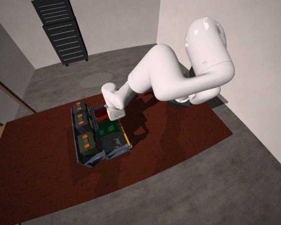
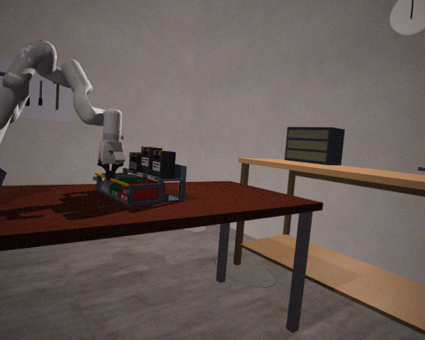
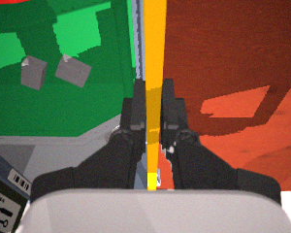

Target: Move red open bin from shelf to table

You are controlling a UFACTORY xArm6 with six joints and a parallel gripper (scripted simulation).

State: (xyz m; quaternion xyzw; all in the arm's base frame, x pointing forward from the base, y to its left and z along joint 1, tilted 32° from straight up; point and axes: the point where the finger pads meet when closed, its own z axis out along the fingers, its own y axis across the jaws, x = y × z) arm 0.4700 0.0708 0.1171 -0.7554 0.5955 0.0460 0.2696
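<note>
Overhead, the arm reaches down to the shelf on the counter. The red bin is on the lower tier at the far end, beside the green bin, then a grey bin. The wrist covers part of the red bin. A yellow bar runs along the shelf's front.

From the side, the gripper points down at the yellow bar, with the red bin behind the front rail.

At the wrist, the fingers are clamped on the bar, one each side. Left of it lies the green bin with two grey blocks.
</note>
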